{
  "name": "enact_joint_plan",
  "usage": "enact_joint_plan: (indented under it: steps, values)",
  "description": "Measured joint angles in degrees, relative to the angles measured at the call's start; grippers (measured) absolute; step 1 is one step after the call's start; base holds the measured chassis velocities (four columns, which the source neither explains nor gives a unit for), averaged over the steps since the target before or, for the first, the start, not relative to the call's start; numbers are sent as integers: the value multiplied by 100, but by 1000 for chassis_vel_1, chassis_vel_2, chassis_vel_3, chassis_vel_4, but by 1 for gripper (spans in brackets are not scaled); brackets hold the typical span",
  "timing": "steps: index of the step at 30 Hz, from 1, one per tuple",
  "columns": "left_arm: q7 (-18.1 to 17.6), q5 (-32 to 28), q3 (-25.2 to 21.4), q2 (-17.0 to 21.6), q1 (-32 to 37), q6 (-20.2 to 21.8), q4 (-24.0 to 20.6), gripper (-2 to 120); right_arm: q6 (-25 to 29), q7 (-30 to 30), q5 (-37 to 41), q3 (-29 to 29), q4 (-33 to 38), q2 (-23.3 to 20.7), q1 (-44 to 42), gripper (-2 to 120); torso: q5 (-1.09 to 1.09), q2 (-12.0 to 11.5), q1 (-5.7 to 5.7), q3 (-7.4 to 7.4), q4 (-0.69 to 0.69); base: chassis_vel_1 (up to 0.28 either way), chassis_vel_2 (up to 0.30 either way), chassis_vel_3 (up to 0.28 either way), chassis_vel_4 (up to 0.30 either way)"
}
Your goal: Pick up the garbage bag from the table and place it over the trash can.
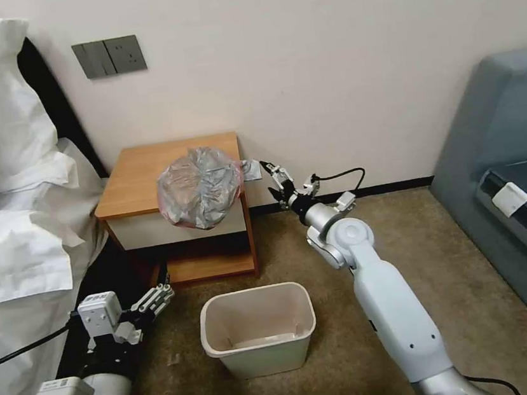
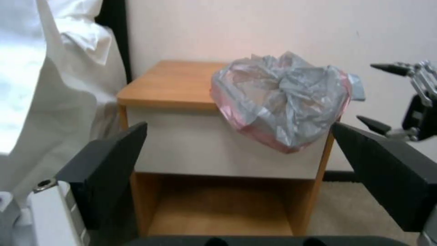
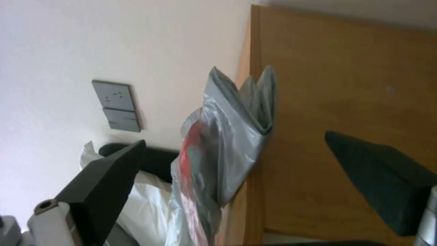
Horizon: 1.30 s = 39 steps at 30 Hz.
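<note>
Nearest, the small pale cream-green plastic trash can [image 1: 258, 329] stands on the carpet. The left claw [image 1: 154, 298] is held up beside the bed, jaws spread, well short. Beyond, the crinkled translucent grey garbage bag with pinkish-red rim [image 1: 198, 186] droops over the orange-brown wooden worktop's [image 1: 145, 173] front right corner. The right claw [image 1: 274, 180], open and empty, sits just beside the bag, to its right, clearly the nearer arm.

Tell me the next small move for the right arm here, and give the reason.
Probably ease the right claw forward toward the garbage bag and close on its near edge. The claw is open beside the table, level with the bag but not touching it, and the bag overhangs the table's front corner. The left claw waits raised beside the bed.
</note>
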Motion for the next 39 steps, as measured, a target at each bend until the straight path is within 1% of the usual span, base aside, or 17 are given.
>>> enact_joint_plan:
  steps: [3,4,6,7,9,10,13,15,17,18,20,21,24,25,28,33,39]
  values:
    - [0,0,-5,-23,63,-18,0,100,6,-83,-70,-32,-167,54,89,93,0,0,0,0,1,0,0,0,0]
    - [1,0,-7,-30,79,-24,0,100,33,-146,-141,-50,-291,95,152,87,1,0,0,0,1,0,0,0,0]
    - [3,0,-9,-34,88,-27,0,100,62,-198,-185,-53,-438,145,232,79,1,1,0,0,0,0,0,0,0]
    - [3,0,-9,-34,88,-27,0,100,62,-198,-185,-53,-438,145,232,79,1,1,0,0,0,0,0,0,0]
    - [4,0,-10,-41,102,-28,0,100,85,-278,-219,-59,-547,183,278,68,0,1,0,0,1,0,0,0,0]
    - [4,0,-10,-41,102,-28,0,100,85,-278,-219,-59,-547,183,278,68,0,1,0,0,1,0,0,0,0]
    - [3,0,-11,-59,120,-29,0,100,107,-342,-264,-59,-583,200,289,54,1,1,0,0,0,0,0,0,0]
    - [4,1,-10,-73,131,-31,0,100,108,-342,-266,-56,-583,203,289,51,0,1,0,0,0,0,0,0,0]
    - [12,15,-9,-110,161,-39,0,100,108,-327,-264,-37,-567,223,289,39,1,1,0,0,0,0,0,0,0]
    - [12,15,-9,-110,161,-39,0,100,108,-327,-264,-37,-567,223,289,39,1,1,0,0,0,0,0,0,0]
    - [31,72,2,-162,192,-71,0,100,100,-300,-241,-6,-548,246,290,28,0,1,0,0,0,0,0,0,0]
    - [31,72,2,-162,192,-71,0,100,100,-300,-241,-6,-548,246,290,28,0,1,0,0,0,0,0,0,0]
    - [72,154,25,-236,237,-113,0,100,90,-273,-180,0,-501,259,291,14,1,1,0,0,0,0,0,0,0]
    - [72,154,25,-236,237,-113,0,100,90,-273,-180,0,-501,259,291,14,1,1,0,0,0,0,0,0,0]
    - [79,165,28,-244,241,-119,0,100,89,-251,-157,-23,-429,256,267,0,1,1,0,0,0,0,0,0,0]
    - [83,175,28,-253,242,-133,0,100,87,-214,-141,-61,-304,219,186,0,0,1,0,0,1,0,0,0,0]
    - [87,187,30,-263,244,-155,0,100,122,56,-24,-164,409,37,-296,0,1,0,0,0,0,0,0,0,0]
